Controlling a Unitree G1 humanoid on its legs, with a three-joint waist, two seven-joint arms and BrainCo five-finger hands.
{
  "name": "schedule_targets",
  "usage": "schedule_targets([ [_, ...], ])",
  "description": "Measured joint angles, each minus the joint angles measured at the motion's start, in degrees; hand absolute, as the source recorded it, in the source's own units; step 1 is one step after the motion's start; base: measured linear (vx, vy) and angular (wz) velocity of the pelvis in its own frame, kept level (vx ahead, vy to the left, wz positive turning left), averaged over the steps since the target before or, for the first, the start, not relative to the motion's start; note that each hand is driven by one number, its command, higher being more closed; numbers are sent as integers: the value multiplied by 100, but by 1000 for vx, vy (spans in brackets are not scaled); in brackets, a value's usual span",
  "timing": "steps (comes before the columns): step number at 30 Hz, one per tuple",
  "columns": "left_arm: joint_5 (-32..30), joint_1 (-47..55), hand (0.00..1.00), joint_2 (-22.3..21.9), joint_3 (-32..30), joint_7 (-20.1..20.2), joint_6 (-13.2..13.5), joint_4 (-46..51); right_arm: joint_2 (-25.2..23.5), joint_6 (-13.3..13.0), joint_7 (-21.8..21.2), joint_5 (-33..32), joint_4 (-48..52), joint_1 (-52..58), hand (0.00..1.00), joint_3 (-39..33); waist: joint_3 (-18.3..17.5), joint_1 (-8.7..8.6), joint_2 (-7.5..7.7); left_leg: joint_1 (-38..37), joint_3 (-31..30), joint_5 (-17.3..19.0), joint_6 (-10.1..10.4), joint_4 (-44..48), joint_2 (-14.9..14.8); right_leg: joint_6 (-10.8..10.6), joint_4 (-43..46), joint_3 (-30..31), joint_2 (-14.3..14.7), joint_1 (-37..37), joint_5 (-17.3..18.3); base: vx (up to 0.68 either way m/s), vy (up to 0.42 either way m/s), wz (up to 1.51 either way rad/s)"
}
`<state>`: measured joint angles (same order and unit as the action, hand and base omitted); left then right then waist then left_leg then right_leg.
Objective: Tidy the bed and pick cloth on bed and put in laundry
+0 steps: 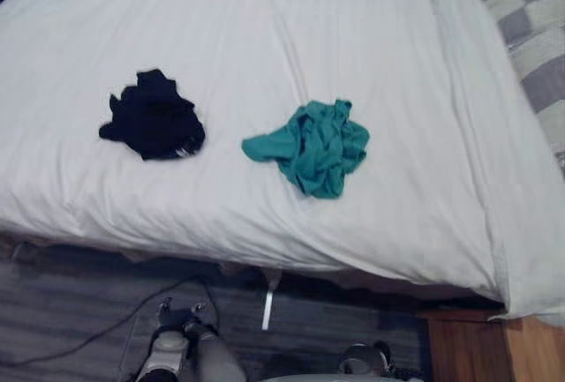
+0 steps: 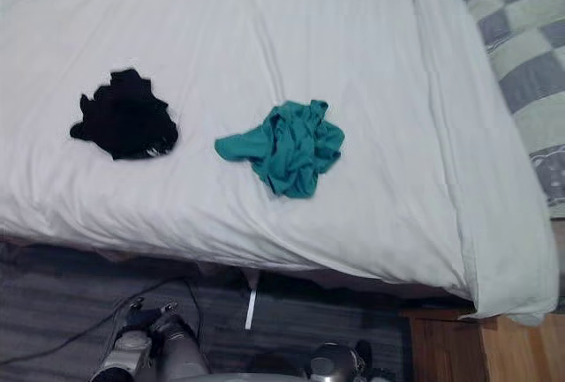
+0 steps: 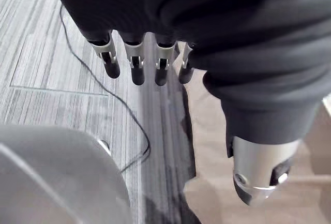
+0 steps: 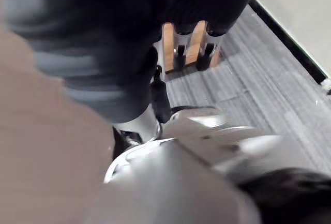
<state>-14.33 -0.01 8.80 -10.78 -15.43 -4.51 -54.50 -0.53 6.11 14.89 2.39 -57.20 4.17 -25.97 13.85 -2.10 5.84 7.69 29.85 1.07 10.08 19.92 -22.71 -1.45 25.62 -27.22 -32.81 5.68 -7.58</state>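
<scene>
Black cloth [image 1: 152, 116] and green cloth [image 1: 311, 146] lie crumpled near the front edge of the bed [image 1: 353, 38], not yet picked up: left robot hand [image 3: 135, 63] and right robot hand [image 4: 179, 45] hang open, empty

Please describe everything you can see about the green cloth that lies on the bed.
The green cloth is a teal, soft-looking fabric, crumpled into a loose heap with many folds. One flatter corner sticks out toward the robot's left. It lies on the white sheet of the bed, nearer the front edge than the far side. Only the sheet touches it. A black cloth lies apart from it, to the robot's left.
</scene>
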Motion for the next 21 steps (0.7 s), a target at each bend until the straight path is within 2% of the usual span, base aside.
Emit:
schedule_targets([
  [1, 2, 32, 0, -50, 44, 11, -3, 0, 75, -1, -41, -2, 3, -8, 0, 131, -1, -44, -70, -124, 73, -78, -95, -220, 66, -147, 561, -184, 272, 192, 630, 101, 240, -31],
  [2, 4, 47, 0, -71, 235, 40, -15, -13, 84, -12, -108, -1, 17, 7, 0, 323, 8, -123, -188, -271, 125, -237, -155, -556, 71, -392, 857, -110, 1045, 361, 1368, 126, 216, 1],
  [3, 4, 23, 0, -105, 432, 57, -20, -61, 35, -8, -147, -8, 137, 13, 0, 450, 71, -215, -308, -468, 135, -448, -206, -960, 139, -353, 526, 86, 2074, 365, 1913, 108, 173, 18],
  [4, 5, 15, 0, -144, 454, 88, -22, -81, 36, -17, -157, -12, 259, 73, 0, 514, 71, -231, -309, -588, 174, -553, -236, -1184, 270, -118, 86, 205, 2523, 318, 2021, 97, 174, 37],
  [5, 4, -39, 0, -313, 464, 184, -29, -142, 72, -83, -158, -12, 408, 152, 0, 658, 143, -294, -408, -827, 121, -699, -296, -1573, 528, 201, -706, 594, 2939, -99, 1923, 42, 173, 32],
  [8, -112, 59, 0, -551, 623, 315, -18, -108, 128, -117, -229, -5, 594, 155, 0, 694, 126, -332, -607, -1123, -63, -760, -347, -1913, 892, 224, -651, 1097, 2906, -236, 1926, 57, 138, 9],
  [9, -232, 0, 0, -626, 640, 324, 2, -84, 171, -129, -277, -10, 654, 69, 0, 808, 140, -329, -635, -962, -48, -744, -360, -1514, 978, 162, -507, 1160, 2691, -132, 2024, 37, 55, 6],
  [10, -239, -25, 0, -658, 684, 325, 5, -23, 202, -126, -279, -8, 666, 16, 0, 873, 149, -337, -636, -723, -59, -700, -407, -1093, 974, 122, -504, 1197, 2599, -99, 2059, 10, 34, 18],
  [11, -240, -26, 0, -725, 668, 323, 10, 79, 243, -124, -280, -7, 707, -13, 0, 943, 194, -331, -663, -459, -71, -645, -462, -488, 895, 105, -529, 1210, 2525, -134, 2066, -58, 37, 20],
  [12, -199, 31, 0, -865, 611, 298, 39, 313, 338, -120, -272, 0, 810, 2, 0, 1041, 280, -281, -762, 31, -251, -606, -487, 775, 581, 97, -598, 1197, 2450, -313, 2038, -62, 63, 10],
  [14, -155, 39, 0, -893, 639, 282, 107, 340, 439, -121, -264, 1, 830, 1, 0, 1045, 306, -181, -892, 348, -551, -535, -529, 1629, 274, 77, -658, 1163, 2451, -454, 2004, -56, 137, -17],
  [15, -157, 47, 0, -896, 636, 281, 110, 321, 450, -121, -264, 12, 812, -1, 0, 1019, 282, -191, -944, 332, -559, -428, -680, 1773, 194, 45, -725, 1160, 2450, -513, 1974, -13, 197, -30],
  [16, -158, 54, 0, -876, 618, 281, 106, 296, 447, -121, -266, 60, 803, -11, 0, 1021, 281, -210, -952, 279, -533, -205, -928, 1674, 103, -42, -822, 1223, 2420, -571, 1910, 36, 213, -32],
  [18, -166, 53, 0, -857, 611, 289, 103, 236, 445, -88, -274, 122, 785, -88, 0, 1020, 261, -217, -920, 23, -519, -75, -912, 568, 63, -209, -959, 1357, 2308, -543, 1776, 99, 242, -23],
  [20, -178, 44, 0, -859, 611, 298, 103, 157, 458, -76, -280, 288, 667, -170, 0, 1020, 253, -302, -894, -196, -963, -124, -837, -888, 62, -430, -987, 1406, 2099, -411, 1655, 177, 442, 6],
  [21, -183, 43, 0, -860, 611, 298, 103, 136, 457, -74, -282, 326, 626, -219, 0, 1021, 258, -312, -885, -251, -1118, -186, -741, -1183, 75, -555, -1005, 1442, 1988, -394, 1612, 161, 556, 6],
])
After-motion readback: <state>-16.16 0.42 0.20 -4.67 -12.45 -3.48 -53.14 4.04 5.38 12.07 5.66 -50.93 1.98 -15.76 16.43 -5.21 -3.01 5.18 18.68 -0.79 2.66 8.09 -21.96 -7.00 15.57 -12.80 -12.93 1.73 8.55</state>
